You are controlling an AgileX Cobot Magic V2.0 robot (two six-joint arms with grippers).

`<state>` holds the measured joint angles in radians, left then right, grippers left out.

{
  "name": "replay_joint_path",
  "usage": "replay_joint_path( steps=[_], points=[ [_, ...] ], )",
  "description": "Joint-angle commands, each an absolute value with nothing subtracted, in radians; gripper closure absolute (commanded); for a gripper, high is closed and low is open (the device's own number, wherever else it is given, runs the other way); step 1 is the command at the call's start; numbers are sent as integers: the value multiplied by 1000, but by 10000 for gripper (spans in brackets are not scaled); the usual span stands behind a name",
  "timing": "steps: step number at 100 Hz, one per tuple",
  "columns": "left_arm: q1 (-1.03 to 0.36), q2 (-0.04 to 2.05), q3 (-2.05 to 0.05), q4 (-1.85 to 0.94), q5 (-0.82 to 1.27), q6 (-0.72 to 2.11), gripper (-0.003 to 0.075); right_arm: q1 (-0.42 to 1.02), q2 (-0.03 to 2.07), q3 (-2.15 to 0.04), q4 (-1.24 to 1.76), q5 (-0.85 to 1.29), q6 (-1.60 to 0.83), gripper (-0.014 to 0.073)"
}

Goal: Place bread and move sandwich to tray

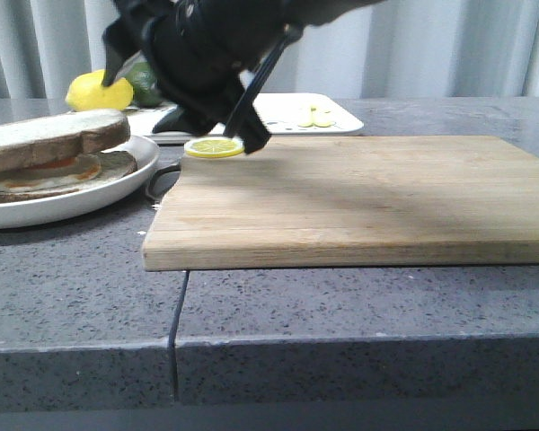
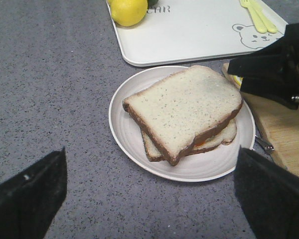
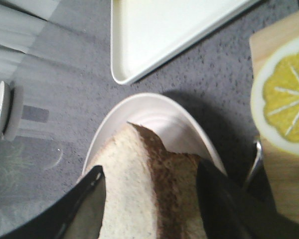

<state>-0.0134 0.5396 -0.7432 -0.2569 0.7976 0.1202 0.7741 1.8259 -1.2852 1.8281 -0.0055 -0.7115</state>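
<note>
The left gripper point(image 2: 149, 199) hangs wide open and empty over the near plate point(image 2: 132, 144). The bread point(image 2: 184, 107) already caps the egg sandwich point(image 2: 217, 142), skewed. The right gripper point(image 3: 149, 199) hangs beside its corner, seemingly not clamped. A lift could slide it off short of the far tray point(image 2: 189, 35).

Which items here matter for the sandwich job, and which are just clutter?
Job: bread on top of the sandwich, its plate, tray, right gripper.
Lying about: lemon, lemon slice, cutting board, fork.
</note>
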Motion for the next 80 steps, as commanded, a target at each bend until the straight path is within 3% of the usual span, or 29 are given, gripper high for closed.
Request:
replay_joint_path(
  steps=[1, 37, 80],
  points=[
    [-10, 552, -778, -277, 731, 111, 101, 752, 1726, -1318, 1857, 0, -731, 167],
    [-10, 552, -778, -277, 731, 111, 101, 670, 1479, -1279, 1459, -8, -782, 167],
    [-10, 552, -778, -277, 731, 111, 101, 405, 1073, -917, 984, 0, -692, 167]
  ],
)
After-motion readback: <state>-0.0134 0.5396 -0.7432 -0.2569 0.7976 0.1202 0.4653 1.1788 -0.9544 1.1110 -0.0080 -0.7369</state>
